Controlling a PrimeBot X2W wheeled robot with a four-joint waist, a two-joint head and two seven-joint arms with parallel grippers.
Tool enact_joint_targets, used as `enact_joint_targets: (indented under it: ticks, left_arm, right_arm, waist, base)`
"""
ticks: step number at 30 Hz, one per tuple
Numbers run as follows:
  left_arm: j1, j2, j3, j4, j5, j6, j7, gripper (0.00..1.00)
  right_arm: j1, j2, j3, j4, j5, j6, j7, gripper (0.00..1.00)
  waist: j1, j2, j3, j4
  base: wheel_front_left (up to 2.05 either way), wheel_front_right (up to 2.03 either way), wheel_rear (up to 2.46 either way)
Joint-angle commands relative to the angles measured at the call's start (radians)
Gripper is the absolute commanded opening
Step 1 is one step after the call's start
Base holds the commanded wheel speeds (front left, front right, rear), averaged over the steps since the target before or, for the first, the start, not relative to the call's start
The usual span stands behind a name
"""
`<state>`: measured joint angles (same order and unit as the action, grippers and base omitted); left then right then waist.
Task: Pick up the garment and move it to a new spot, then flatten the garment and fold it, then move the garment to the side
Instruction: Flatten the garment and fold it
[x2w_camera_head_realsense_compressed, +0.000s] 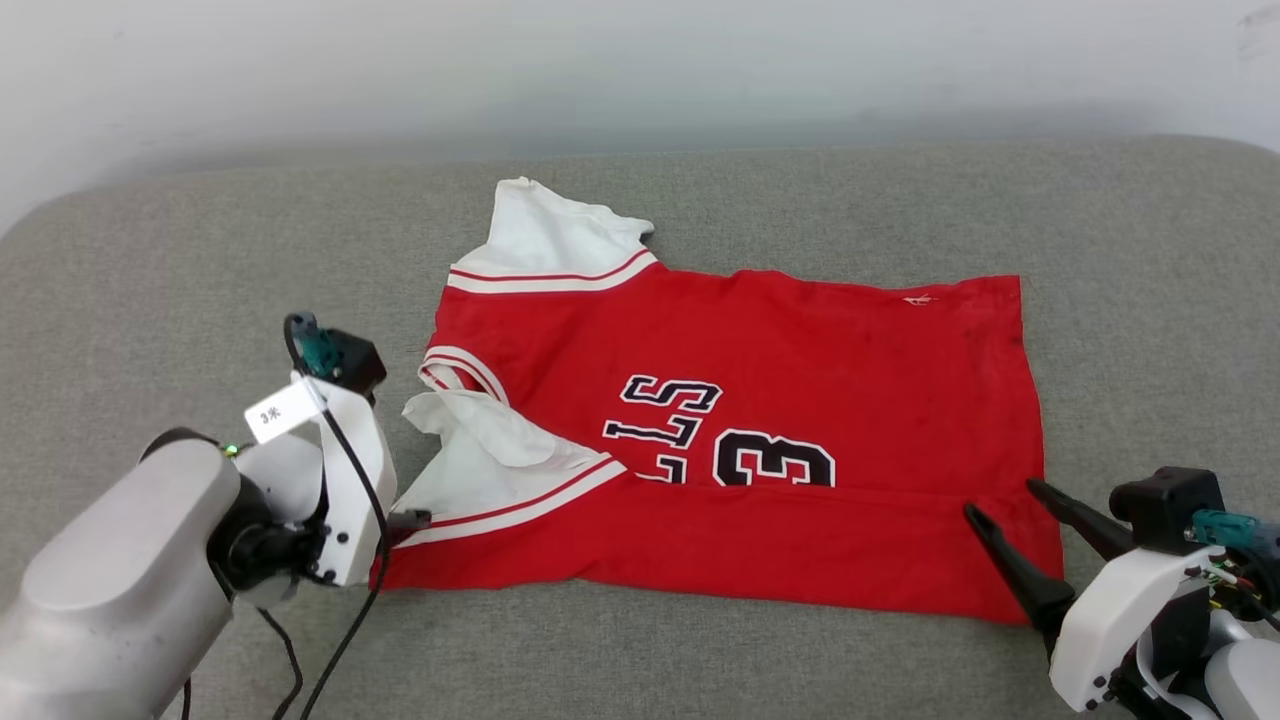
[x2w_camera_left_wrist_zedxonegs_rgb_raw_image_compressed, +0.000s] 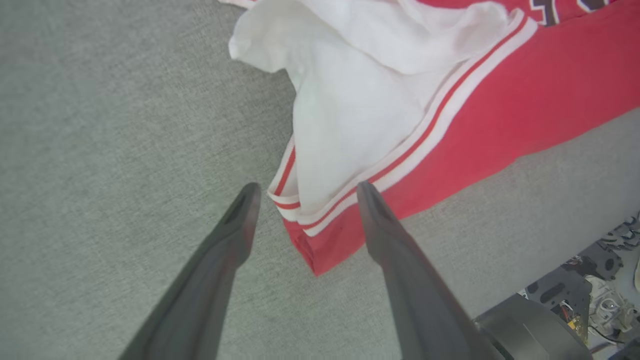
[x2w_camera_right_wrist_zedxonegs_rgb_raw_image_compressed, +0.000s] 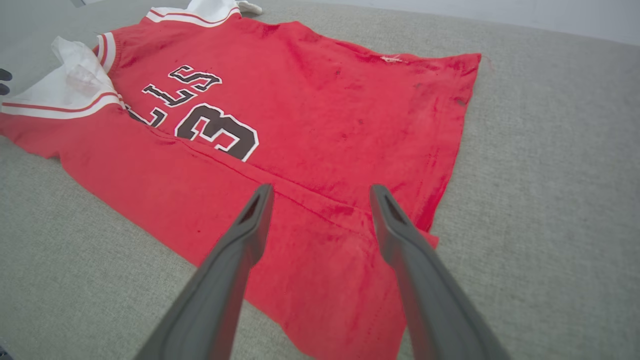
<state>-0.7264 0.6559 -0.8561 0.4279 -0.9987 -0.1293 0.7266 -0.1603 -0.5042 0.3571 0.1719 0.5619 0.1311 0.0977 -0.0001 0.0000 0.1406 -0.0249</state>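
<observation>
— What's that surface over there?
— A grey woven pad (x2w_camera_head_realsense_compressed: 180, 260) — rounded at its far corners.
— And behind it?
— A pale, bare wall (x2w_camera_head_realsense_compressed: 640, 60), right along its far edge.

— How did you look?
— I had a pale grey forearm (x2w_camera_head_realsense_compressed: 100, 580), white wrist shells (x2w_camera_head_realsense_compressed: 1115, 605) with screws, a black cable (x2w_camera_head_realsense_compressed: 345, 640), teal plugs (x2w_camera_head_realsense_compressed: 322, 350), a paper tag (x2w_camera_head_realsense_compressed: 280, 410). My fingers (x2w_camera_right_wrist_zedxonegs_rgb_raw_image_compressed: 235, 260) were dark and tapered.

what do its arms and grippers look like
On the left gripper and right gripper: two long dark tapered fingers and white wrist shells. A pale grey left forearm carries a black cable, white tag and teal plug; another on the right.
</observation>
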Motion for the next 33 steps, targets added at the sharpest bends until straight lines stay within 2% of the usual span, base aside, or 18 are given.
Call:
enact_joint_targets:
  ticks: [1,5,11,12,13,23,28,33]
  left_arm:
    - [0.022,0.006,-0.011,0.011,-0.004,-0.001,0.009,1.00]
    - [0.051,-0.003,-0.031,0.046,-0.005,-0.001,0.006,1.00]
    - [0.113,-0.057,-0.079,0.127,-0.005,-0.001,-0.038,1.00]
    - [0.114,-0.058,-0.079,0.129,0.001,-0.001,-0.061,0.44]
    - [0.113,-0.057,-0.082,0.128,0.007,-0.001,-0.085,0.00]
    - [0.124,-0.012,-0.056,0.068,0.020,-0.001,-0.290,0.00]
    - [0.141,0.009,-0.044,-0.002,0.029,0.016,-0.339,0.00]
    - [0.160,0.042,-0.045,-0.098,0.055,0.048,-0.360,0.00]
  right_arm:
    - [-0.013,0.008,0.002,0.000,-0.005,-0.001,0.003,1.00]
    - [-0.028,0.013,0.008,0.005,-0.004,-0.001,0.000,1.00]
    - [-0.044,0.015,0.020,0.013,-0.003,-0.001,-0.001,1.00]
    - [-0.046,0.012,0.018,0.013,-0.004,-0.001,-0.001,1.00]
    - [-0.048,0.009,0.016,0.013,-0.005,-0.001,-0.002,1.00]
    - [-0.072,-0.049,-0.029,-0.040,-0.034,-0.001,0.028,1.00]
    - [-0.072,-0.083,-0.068,-0.079,-0.045,-0.001,0.092,1.00]
    - [-0.070,-0.146,-0.078,-0.129,-0.007,-0.001,0.265,1.00]
  waist:
    - [0.0001,0.0000,0.009,-0.007]
    - [0.0001,0.0000,0.021,-0.016]
    - [0.0001,0.0000,0.034,-0.029]
    - [0.0001,0.0000,0.033,-0.029]
    - [0.0001,0.0000,0.030,-0.029]
    - [0.0001,0.0000,-0.019,-0.028]
    - [0.0001,0.0000,-0.032,-0.019]
    - [0.0001,0.0000,-0.035,-0.014]
  base:
    - [0.00,0.00,0.00]
    - [0.00,0.00,0.00]
    - [0.00,0.00,0.00]
    - [0.00,0.00,0.00]
    - [0.00,0.00,0.00]
    - [0.00,0.00,0.00]
    - [0.00,0.00,0.00]
    - [0.00,0.00,0.00]
